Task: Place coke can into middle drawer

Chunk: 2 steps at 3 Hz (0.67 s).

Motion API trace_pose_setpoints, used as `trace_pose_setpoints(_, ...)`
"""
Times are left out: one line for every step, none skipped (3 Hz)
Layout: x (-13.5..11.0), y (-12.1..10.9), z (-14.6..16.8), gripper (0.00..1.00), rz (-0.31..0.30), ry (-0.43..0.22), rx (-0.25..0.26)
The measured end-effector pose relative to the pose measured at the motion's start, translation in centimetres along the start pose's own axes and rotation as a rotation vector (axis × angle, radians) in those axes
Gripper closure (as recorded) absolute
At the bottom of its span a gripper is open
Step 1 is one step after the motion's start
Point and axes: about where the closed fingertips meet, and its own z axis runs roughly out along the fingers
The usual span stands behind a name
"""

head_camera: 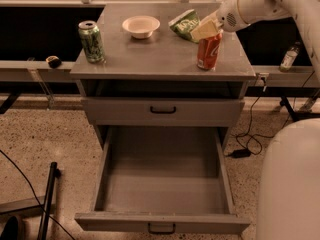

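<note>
The red coke can [209,50] stands upright near the right front corner of the cabinet top [150,54]. My gripper [205,30] comes in from the upper right on the white arm [260,4] and sits right at the can's top, covering its lid. The can's base rests on the cabinet top. The middle drawer [161,222] is pulled wide open below. Its deep grey tray is empty and its black bar handle faces me at the bottom edge.
A green soda can [91,41] stands at the left front of the top. A white bowl [141,26] and a green snack bag [184,24] sit at the back. The upper drawer front [162,111] is closed. My white base [290,184] fills the lower right.
</note>
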Motion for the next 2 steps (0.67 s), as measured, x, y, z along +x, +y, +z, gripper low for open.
trace_pose_setpoints(0.00,0.00,0.00,0.10,0.000,0.000,0.000)
trace_pose_setpoints(0.00,0.00,0.01,0.00,0.000,0.000,0.000)
